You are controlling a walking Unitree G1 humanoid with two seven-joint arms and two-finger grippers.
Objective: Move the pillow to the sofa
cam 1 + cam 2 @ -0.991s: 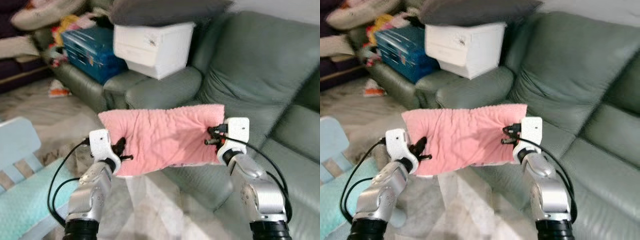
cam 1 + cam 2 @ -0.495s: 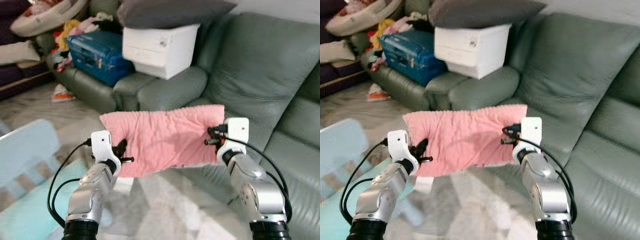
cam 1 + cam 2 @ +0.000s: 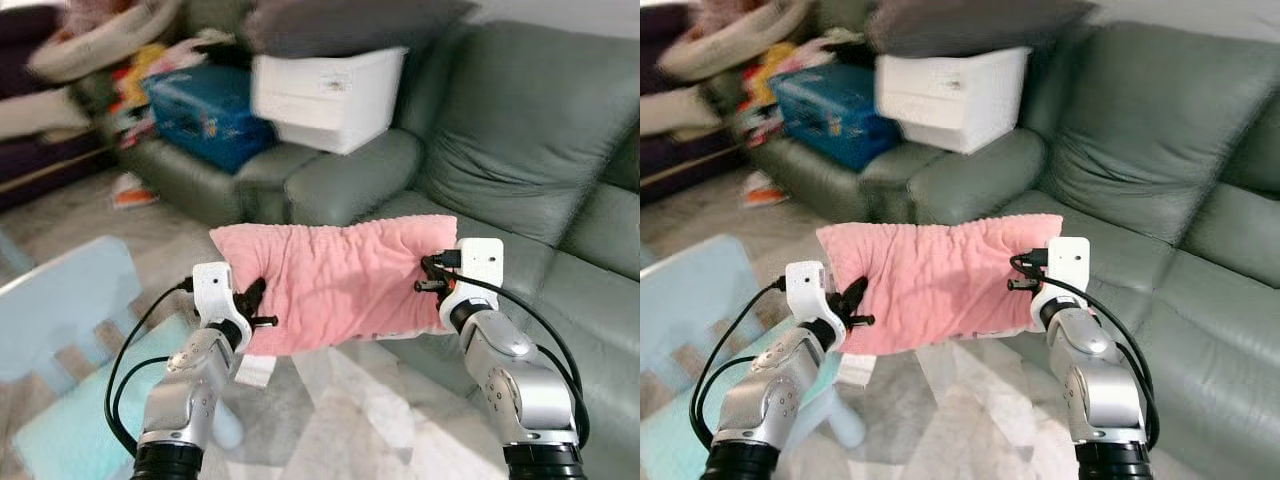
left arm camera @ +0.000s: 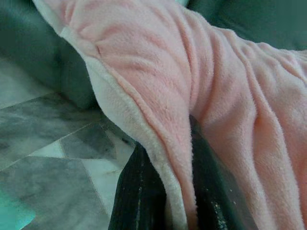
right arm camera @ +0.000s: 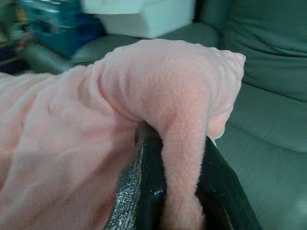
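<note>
The pink pillow [image 3: 335,288] hung stretched in the air in front of the green sofa [image 3: 520,150], just before its seat edge. The left gripper [image 4: 180,211] pinched one end between its fingers [image 4: 139,201], the right gripper [image 5: 180,206] the other (blurred clutter, perhaps a white box [image 3: 325,95], sat on the armrest).

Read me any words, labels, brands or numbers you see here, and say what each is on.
No text can be read.
White box on the sofa arm: small dark marks on its front, too blurred to read.
Blue case: no legible label.
Pink pillow, held between the left gripper and right gripper: plain, no print.
</note>
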